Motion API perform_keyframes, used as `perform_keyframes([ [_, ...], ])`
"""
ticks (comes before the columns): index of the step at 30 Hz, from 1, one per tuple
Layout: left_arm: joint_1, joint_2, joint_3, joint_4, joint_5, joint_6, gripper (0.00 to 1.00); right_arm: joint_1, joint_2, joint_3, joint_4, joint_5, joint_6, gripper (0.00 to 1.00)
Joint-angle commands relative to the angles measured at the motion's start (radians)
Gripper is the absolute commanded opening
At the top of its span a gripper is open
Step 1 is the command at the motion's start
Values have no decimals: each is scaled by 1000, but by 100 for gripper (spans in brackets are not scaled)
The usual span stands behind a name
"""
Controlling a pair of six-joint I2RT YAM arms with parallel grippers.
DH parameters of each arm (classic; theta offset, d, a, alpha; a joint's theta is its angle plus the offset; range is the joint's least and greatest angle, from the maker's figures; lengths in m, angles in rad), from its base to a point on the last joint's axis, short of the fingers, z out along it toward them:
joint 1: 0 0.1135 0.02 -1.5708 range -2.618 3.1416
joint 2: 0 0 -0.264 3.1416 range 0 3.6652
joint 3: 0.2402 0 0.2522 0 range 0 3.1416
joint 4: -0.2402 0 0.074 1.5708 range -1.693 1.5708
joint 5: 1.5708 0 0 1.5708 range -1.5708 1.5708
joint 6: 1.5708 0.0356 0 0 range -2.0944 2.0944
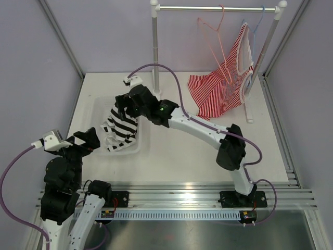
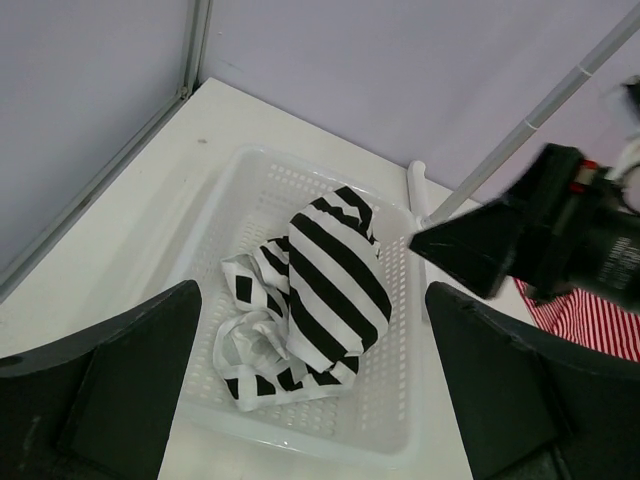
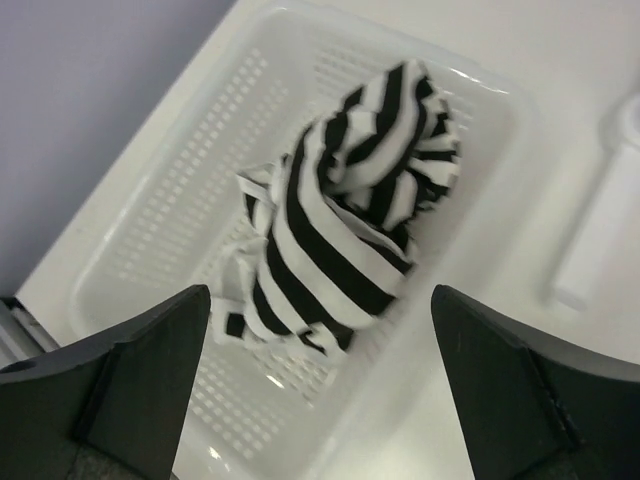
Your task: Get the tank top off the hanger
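Note:
The black-and-white striped tank top (image 1: 120, 129) lies crumpled in a white perforated basket (image 1: 101, 107), off the hanger. It shows in the left wrist view (image 2: 330, 280) and the right wrist view (image 3: 340, 230). The pink wire hanger (image 1: 210, 46) hangs bare on the rail at the back. My right gripper (image 1: 123, 104) is open and empty just above the tank top, its jaws spread wide (image 3: 320, 300). My left gripper (image 1: 86, 141) is open and empty at the basket's near-left side, looking into it (image 2: 312, 330).
A red-and-white thinly striped top (image 1: 218, 94) hangs on a pale blue-white hanger at the rack's right end. The white rack post (image 1: 154, 47) stands just off the basket's back right corner, with its foot near the rim (image 3: 600, 230). Pale lavender-grey walls close in on the left, right and back.

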Motion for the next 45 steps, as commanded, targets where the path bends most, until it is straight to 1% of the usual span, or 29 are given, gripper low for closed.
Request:
perform_keyframes([
  [1, 4, 88, 15, 34, 29, 42, 99, 2, -280, -155, -68, 227, -135, 100],
  [2, 5, 153, 33, 8, 45, 54, 99, -26, -383, -209, -70, 323, -152, 99],
  [3, 5, 186, 74, -13, 52, 75, 99, -56, -437, -257, -88, 320, -143, 99],
  [4, 5, 212, 93, -30, 51, 83, 99, -110, -487, -342, -114, 279, -119, 99],
  [5, 5, 262, 107, -61, 49, 103, 99, -215, -594, -393, -139, 183, -73, 99],
  [6, 4, 281, 125, -73, 45, 112, 99, -263, -648, -447, -138, 180, -63, 100],
  [7, 4, 301, 159, -89, 36, 117, 99, -294, -704, -548, -138, 203, -66, 99],
  [8, 4, 315, 180, -125, 29, 117, 99, -313, -806, -590, -145, 269, -91, 99],
  [9, 4, 341, 202, -150, 26, 115, 99, -334, -859, -660, -159, 304, -100, 100],
  [10, 4, 349, 222, -171, 28, 109, 99, -334, -908, -688, -177, 338, -108, 99],
  [11, 4, 353, 266, -214, 29, 103, 99, -336, -999, -713, -224, 402, -99, 100],
  [12, 4, 359, 283, -236, 39, 103, 99, -337, -1044, -754, -251, 429, -88, 99],
  [13, 4, 362, 306, -256, 51, 103, 99, -336, -1086, -770, -275, 452, -80, 100],
  [14, 4, 362, 344, -302, 49, 105, 99, -336, -1161, -782, -326, 476, -76, 99],
  [15, 4, 362, 365, -322, 51, 111, 99, -336, -1193, -787, -357, 485, -75, 99],
  [16, 4, 361, 378, -342, 52, 118, 99, -336, -1219, -778, -436, 498, -72, 99],
  [17, 4, 359, 401, -377, 49, 131, 99, -336, -1262, -765, -481, 515, -54, 99],
  [20, 2, 343, 411, -414, 42, 131, 99, -336, -1324, -715, -628, 533, -31, 100],
  [23, 2, 292, 383, -393, 89, 134, 99, -336, -1379, -693, -709, 538, -29, 99],
  [24, 2, 277, 353, -382, 103, 138, 99, -336, -1393, -698, -720, 542, -37, 99],
  [28, 2, 180, 285, -321, 123, 142, 99, -336, -1471, -747, -716, 559, -54, 100],
  [32, 2, 125, 260, -296, 132, 143, 99, -336, -1551, -806, -667, 527, -60, 99],
  [36, 2, 94, 253, -291, 121, 140, 99, -336, -1553, -843, -641, 512, -62, 99],
  [45, 2, 106, 241, -282, 132, 131, 99, -334, -1522, -886, -602, 509, -60, 100],
])
